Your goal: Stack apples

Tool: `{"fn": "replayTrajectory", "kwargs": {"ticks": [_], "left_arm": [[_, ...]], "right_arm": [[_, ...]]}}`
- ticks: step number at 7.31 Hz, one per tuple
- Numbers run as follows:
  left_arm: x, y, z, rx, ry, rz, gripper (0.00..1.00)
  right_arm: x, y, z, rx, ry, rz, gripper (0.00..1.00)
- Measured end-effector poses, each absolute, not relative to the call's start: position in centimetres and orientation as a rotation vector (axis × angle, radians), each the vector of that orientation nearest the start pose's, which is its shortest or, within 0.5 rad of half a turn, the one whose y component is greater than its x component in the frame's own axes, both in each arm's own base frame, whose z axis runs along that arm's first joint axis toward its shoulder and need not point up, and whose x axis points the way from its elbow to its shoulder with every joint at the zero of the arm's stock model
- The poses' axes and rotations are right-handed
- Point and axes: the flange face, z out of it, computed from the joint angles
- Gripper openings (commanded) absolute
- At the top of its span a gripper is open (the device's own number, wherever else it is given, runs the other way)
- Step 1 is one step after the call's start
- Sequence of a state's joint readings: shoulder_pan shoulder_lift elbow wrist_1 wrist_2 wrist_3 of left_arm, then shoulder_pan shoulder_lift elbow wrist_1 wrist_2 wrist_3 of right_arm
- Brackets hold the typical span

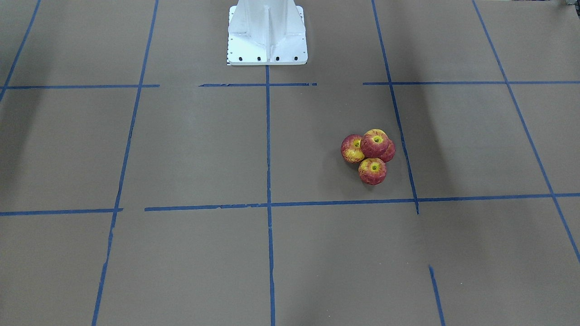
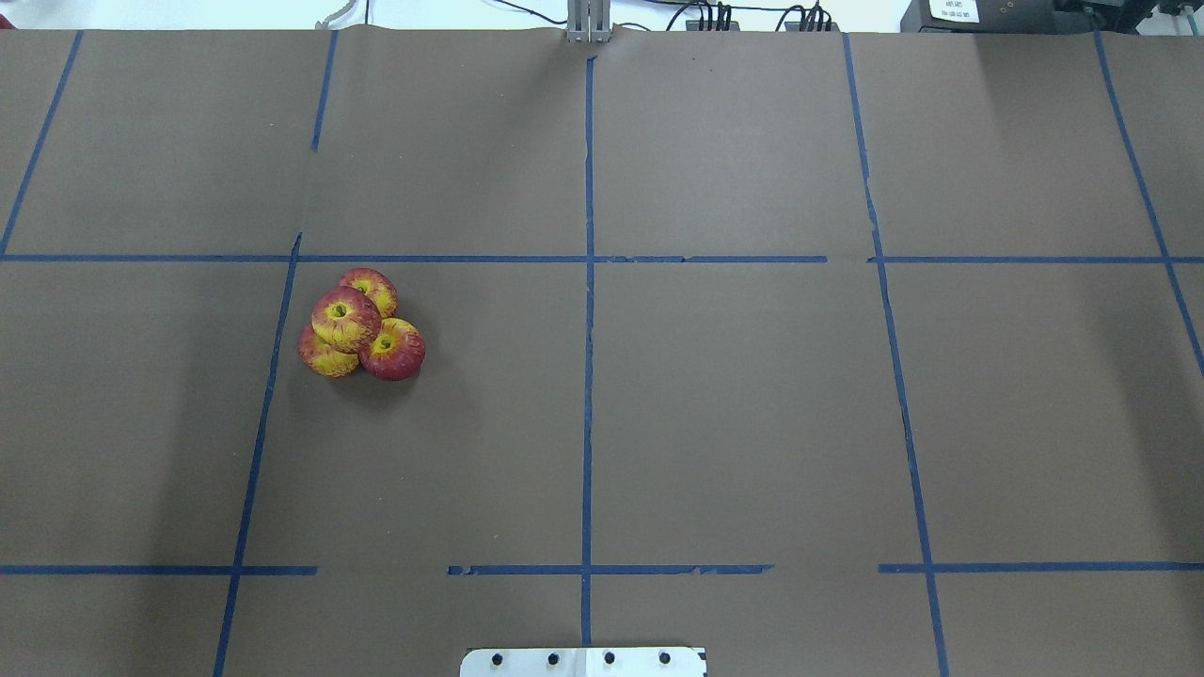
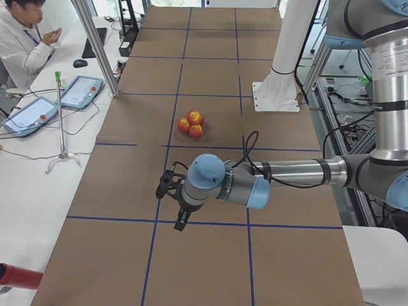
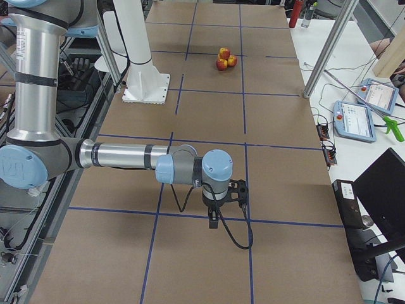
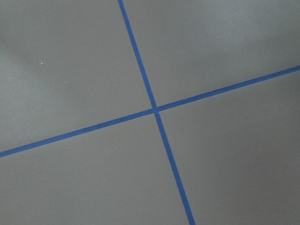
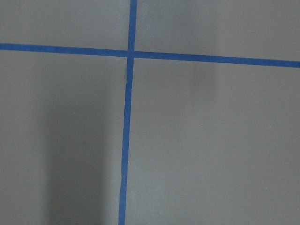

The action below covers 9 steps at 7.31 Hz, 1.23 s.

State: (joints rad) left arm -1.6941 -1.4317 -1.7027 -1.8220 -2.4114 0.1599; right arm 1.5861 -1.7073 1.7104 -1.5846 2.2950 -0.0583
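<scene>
Four red-and-yellow apples sit in one tight cluster on the brown table, on the robot's left half. Three rest on the table and one apple (image 1: 375, 142) (image 2: 345, 319) lies on top of them. The cluster also shows in the exterior left view (image 3: 192, 122) and the exterior right view (image 4: 224, 59). My left gripper (image 3: 180, 220) hangs over the table's left end, far from the apples. My right gripper (image 4: 214, 220) hangs over the right end. Both show only in the side views, and both are open. The wrist views show only paper and blue tape.
The white robot pedestal (image 1: 267, 36) stands at the table's robot side. Blue tape lines (image 2: 588, 376) grid the brown paper. A side bench with tablets (image 3: 80, 92), a metal post (image 3: 95, 44) and a seated person (image 3: 19, 38) lie beyond the far edge.
</scene>
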Motion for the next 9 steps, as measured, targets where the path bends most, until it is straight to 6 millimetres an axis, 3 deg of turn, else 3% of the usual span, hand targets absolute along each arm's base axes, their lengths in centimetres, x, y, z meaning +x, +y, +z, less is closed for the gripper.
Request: {"fn": "replayTrajectory", "kwargs": {"ticks": [1, 4, 9], "left_arm": [[-11.7, -45.6, 61.6, 0.314, 0.798, 0.136, 0.98], [-12.2, -47.9, 59.1, 0.264, 0.803, 0.14, 1.0], [-12.2, -47.0, 60.1, 0.24, 0.807, 0.132, 1.0]], "right_arm": [[7.4, -43.2, 65.8, 0.016, -0.724, -0.037, 1.0], [7.4, -43.2, 65.8, 0.016, -0.724, -0.037, 1.0], [7.4, -43.2, 65.8, 0.016, -0.724, -0.037, 1.0]]}}
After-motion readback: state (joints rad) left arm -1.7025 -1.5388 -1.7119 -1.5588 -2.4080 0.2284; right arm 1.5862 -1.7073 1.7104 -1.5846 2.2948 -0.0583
